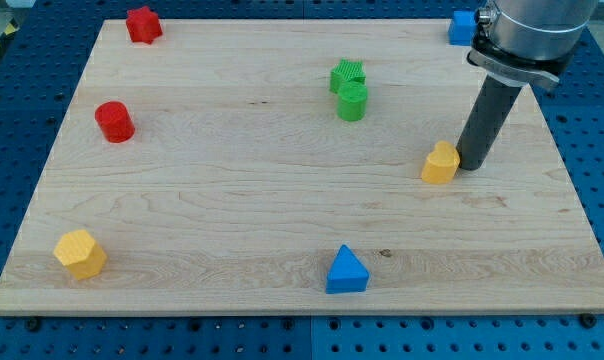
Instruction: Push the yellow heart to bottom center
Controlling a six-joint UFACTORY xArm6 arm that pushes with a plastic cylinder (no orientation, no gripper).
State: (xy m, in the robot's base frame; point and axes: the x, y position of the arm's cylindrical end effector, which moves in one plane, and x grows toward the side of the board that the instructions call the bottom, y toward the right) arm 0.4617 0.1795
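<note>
- The yellow heart [440, 163] sits on the right side of the table [242, 230], about mid-height in the frame.
- My tip [471, 164] stands just to the right of the yellow heart, touching it or nearly so; the exact contact is hard to tell.
- There is no gripper on this arm, only a straight dark rod, so nothing is spread or pinched around the heart.
- The rod rises toward the upper right of the frame, where it joins the grey arm body.
- A blue triangle [347, 270] lies near the bottom centre, well apart from the heart.
- A yellow hexagonal block [80, 253] rests at the lower left.
- A red cylinder [114, 121] stands at the left, above mid-height.
- A red block [143, 24], star-like in outline, sits at the upper left near the table's top edge.
- 2 green blocks stand touching in the upper middle: a green star-like block [347, 74] and, just below it, a green cylinder [353, 102].
- A blue block [463, 27] sits at the upper right edge, partly hidden by the arm; its shape cannot be made out.
</note>
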